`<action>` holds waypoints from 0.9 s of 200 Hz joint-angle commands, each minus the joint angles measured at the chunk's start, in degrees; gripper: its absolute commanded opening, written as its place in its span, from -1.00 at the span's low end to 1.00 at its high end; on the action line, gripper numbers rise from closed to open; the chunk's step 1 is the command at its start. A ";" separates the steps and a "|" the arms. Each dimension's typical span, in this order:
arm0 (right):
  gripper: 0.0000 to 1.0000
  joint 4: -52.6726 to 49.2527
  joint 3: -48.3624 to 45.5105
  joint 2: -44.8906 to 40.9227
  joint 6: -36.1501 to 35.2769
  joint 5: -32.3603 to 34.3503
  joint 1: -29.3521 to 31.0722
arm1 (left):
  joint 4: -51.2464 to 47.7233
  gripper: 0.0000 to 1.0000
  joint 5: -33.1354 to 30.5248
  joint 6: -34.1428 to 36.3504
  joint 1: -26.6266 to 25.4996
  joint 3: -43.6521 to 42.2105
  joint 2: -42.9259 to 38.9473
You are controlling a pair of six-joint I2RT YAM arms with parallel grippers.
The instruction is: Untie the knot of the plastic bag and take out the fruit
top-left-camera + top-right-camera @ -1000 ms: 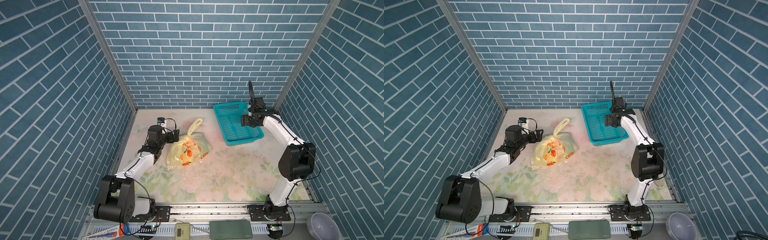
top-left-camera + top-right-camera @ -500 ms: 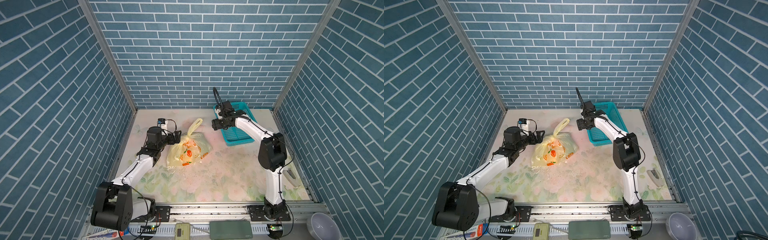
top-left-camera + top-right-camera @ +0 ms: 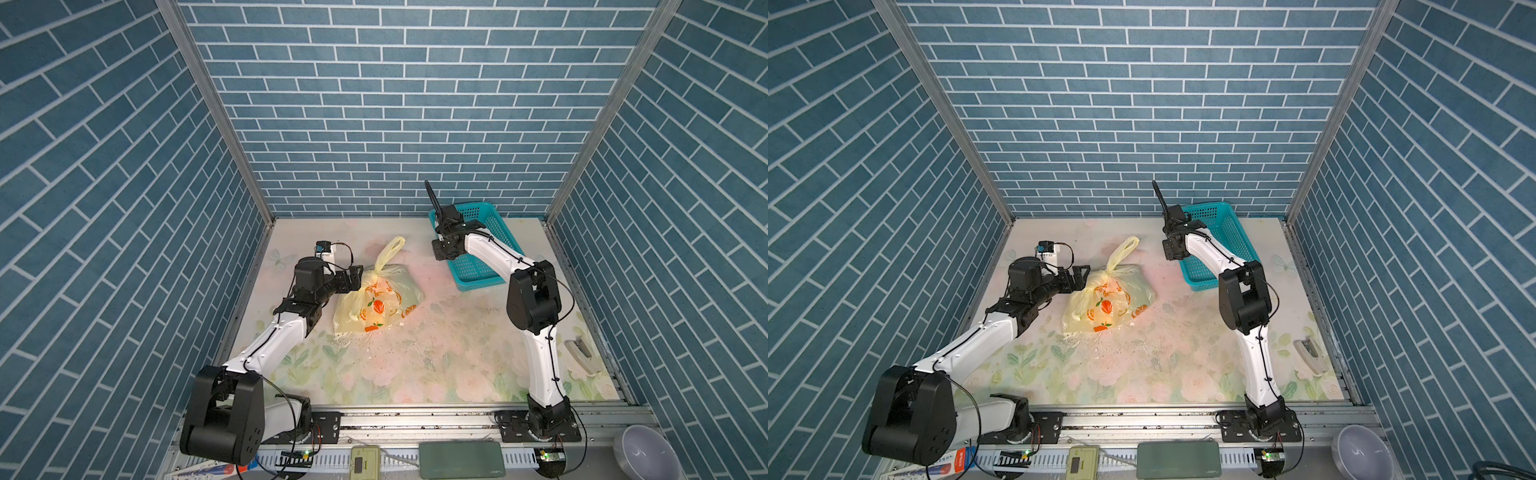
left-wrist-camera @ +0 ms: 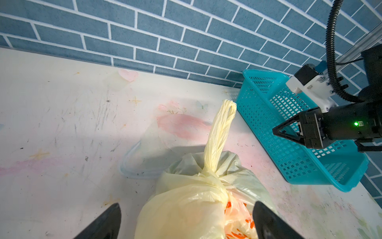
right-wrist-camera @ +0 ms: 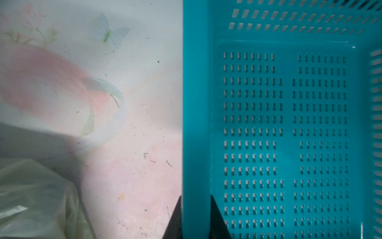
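one plastic bag (image 3: pixel 376 299), contents indistinct

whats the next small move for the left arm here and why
Probably ease the left end effector forward and close just below the knot: its jaws stand open astride the plastic bag, the knot is tied, and the right end effector is clamped on the teal basket rim.
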 commanded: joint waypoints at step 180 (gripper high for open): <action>-0.69 0.02 -4.06 -2.49 -3.58 1.44 -16.65 | -2.55 0.99 -0.23 0.48 -1.78 4.63 2.36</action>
